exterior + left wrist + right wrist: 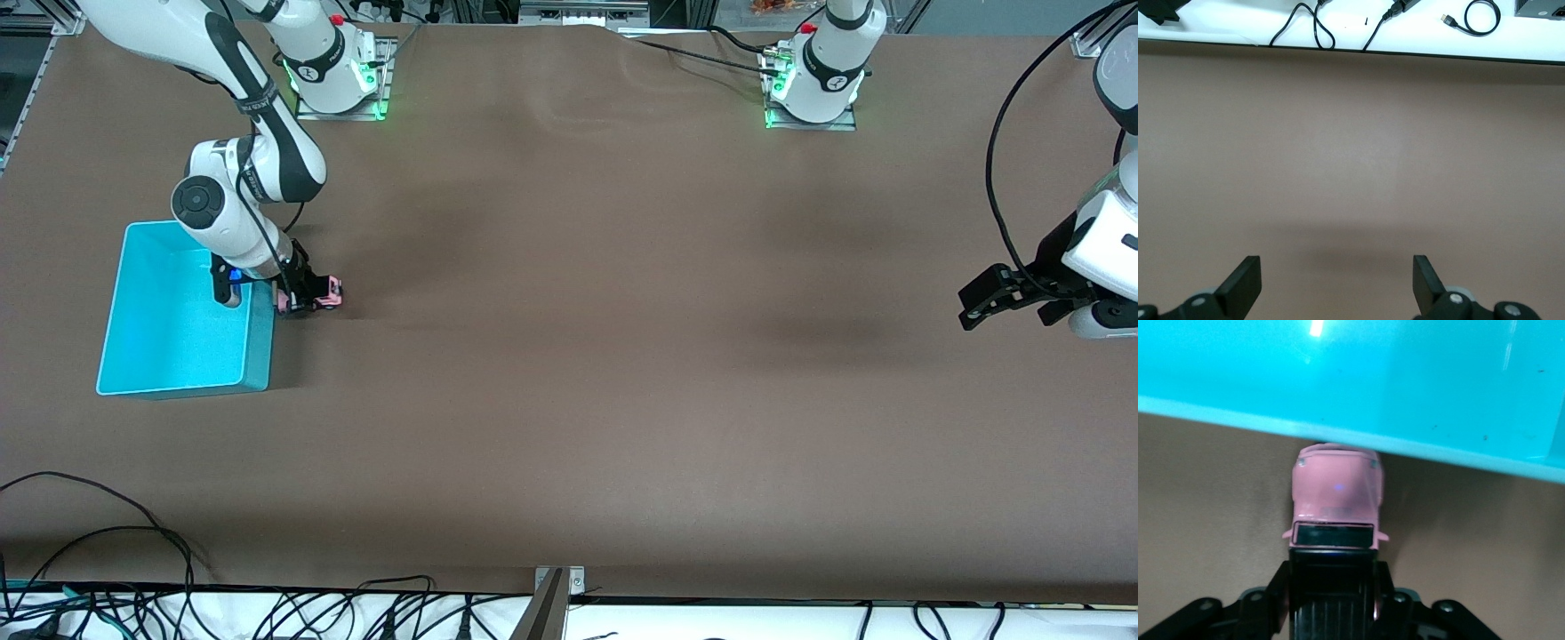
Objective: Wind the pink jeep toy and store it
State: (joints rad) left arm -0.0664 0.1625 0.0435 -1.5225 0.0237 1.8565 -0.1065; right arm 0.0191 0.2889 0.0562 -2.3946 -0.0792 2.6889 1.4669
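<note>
While my right end effector clamps the pink jeep toy at the turquoise bin's 3 o'clock wall, next: lift & drop inside; left end effector waits wide.

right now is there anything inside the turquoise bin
The part of the turquoise bin that shows holds nothing. The right arm covers one corner. The pink jeep toy sits outside on the table, against the bin's wall, with the right gripper shut on it.
</note>
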